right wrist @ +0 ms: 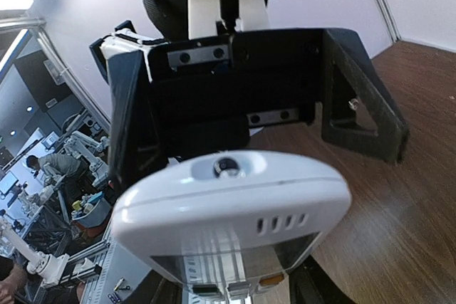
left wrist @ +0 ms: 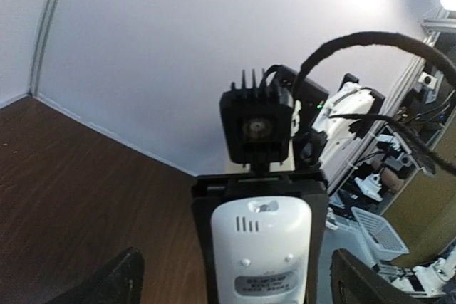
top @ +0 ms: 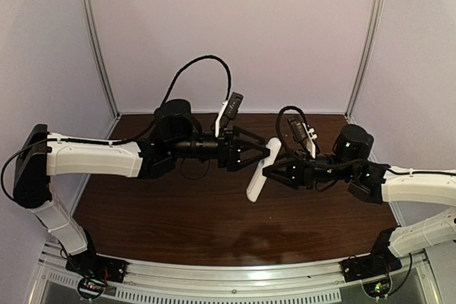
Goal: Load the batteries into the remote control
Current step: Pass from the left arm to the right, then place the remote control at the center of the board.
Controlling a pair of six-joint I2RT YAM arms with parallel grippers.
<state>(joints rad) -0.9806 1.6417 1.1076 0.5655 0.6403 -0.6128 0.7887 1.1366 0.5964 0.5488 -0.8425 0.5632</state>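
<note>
The left fingers point(left wrist: 117, 284) are spread wide and hold nothing. The right fingers point(left wrist: 201, 247) are closed on the long sides of the remote control point(left wrist: 262, 247) and carry it alone in the air, well above the desk point(top: 178, 222).

The main risk, as I judge it, is that single hold. From above, the remote hangs slanted, with much of its length sticking out past the right fingers. A bump or a loose squeeze could make it pivot, slip and fall to the desk. If the left fingers close off-centre, they could push the remote askew instead of steadying it.

What look like small batteries show only off the desk, so loading can't go ahead until they are fetched.

The top end of the remote sits in the gap between the left fingers, touching neither. Its back faces the left wrist and its display faces the right wrist.
</note>
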